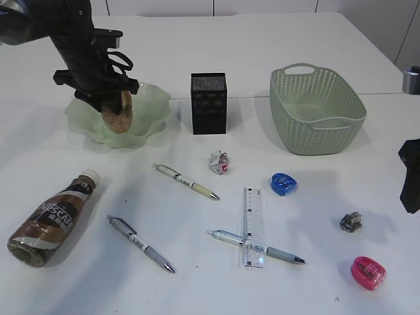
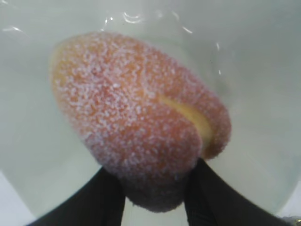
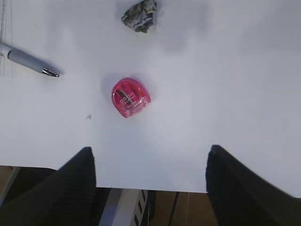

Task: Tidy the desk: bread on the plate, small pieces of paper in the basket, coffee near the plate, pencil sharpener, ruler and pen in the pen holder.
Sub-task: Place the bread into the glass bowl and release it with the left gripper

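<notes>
My left gripper (image 1: pixel 108 98) is opening around the bread (image 1: pixel 119 113), standing it on end inside the wavy green plate (image 1: pixel 156 100). The left wrist view shows both black fingers (image 2: pixel 106 200) at the roll's (image 2: pixel 136 117) near end, with the plate (image 2: pixel 258 56) under it. My right gripper (image 3: pixel 149 155) hangs open over the desk's front right edge, and a pink pencil sharpener (image 3: pixel 130 97) and a grey paper ball (image 3: pixel 139 15) lie ahead of it. The coffee bottle (image 1: pixel 56 220) lies on its side at the front left.
The black mesh pen holder (image 1: pixel 209 103) and green basket (image 1: pixel 317 108) stand at the back. Three pens (image 1: pixel 187 181) (image 1: pixel 140 243) (image 1: pixel 256 246), the clear ruler (image 1: pixel 252 226), a white paper ball (image 1: pixel 219 162) and a blue sharpener (image 1: pixel 283 184) are scattered mid-desk.
</notes>
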Tool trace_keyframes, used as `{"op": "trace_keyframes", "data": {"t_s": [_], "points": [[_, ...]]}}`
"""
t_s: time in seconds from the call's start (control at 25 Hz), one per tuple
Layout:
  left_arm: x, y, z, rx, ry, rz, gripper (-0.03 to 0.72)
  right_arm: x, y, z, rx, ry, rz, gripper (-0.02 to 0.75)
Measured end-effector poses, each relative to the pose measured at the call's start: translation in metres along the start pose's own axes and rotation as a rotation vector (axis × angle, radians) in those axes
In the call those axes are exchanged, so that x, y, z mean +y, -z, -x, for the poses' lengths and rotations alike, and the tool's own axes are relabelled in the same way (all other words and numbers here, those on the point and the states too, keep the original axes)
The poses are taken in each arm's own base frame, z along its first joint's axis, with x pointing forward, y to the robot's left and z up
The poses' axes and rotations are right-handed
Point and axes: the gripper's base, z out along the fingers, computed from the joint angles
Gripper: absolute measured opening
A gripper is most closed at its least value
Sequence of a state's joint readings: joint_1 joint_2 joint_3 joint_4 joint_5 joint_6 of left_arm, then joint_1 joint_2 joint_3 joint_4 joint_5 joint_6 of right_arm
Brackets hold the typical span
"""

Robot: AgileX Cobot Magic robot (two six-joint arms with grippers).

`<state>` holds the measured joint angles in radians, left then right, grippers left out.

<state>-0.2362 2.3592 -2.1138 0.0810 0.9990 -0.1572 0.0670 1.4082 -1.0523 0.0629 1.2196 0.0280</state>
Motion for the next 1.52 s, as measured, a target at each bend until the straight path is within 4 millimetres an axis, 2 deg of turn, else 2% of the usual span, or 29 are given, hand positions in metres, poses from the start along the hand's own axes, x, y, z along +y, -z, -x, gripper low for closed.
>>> {"op": "trace_keyframes", "data": {"t_s": [0.12,0.36,0.48,0.72,0.8,1.04,1.24,1.52], "points": [[0.001,0.0,0.002,-0.017,0.005,-0.007,0.321,0.0,0.0,0.0,0.0,0.0,0.0,0.567],[0.001,-0.001,0.003,-0.033,0.008,-0.009,0.555,0.0,0.0,0.0,0.0,0.002,-0.005,0.567],[0.001,-0.001,0.004,-0.037,0.011,-0.01,0.623,-0.001,0.0,0.0,0.0,0.002,-0.006,0.567],[0.002,0.0,0.004,-0.031,0.013,-0.009,0.641,-0.001,0.0,0.0,0.0,0.003,-0.007,0.567],[0.002,0.007,0.007,-0.036,0.015,-0.009,0.638,-0.001,0.0,0.0,0.0,0.003,-0.007,0.567],[0.003,0.045,0.024,-0.069,0.025,-0.009,0.615,-0.001,0.0,0.0,0.0,0.003,-0.007,0.566],[0.004,0.066,0.023,-0.026,0.031,-0.007,0.594,-0.001,0.0,0.0,0.0,0.003,-0.007,0.567],[0.006,0.105,0.026,-0.077,0.042,-0.027,0.582,-0.001,0.0,0.0,-0.005,0.003,-0.007,0.566]]}}
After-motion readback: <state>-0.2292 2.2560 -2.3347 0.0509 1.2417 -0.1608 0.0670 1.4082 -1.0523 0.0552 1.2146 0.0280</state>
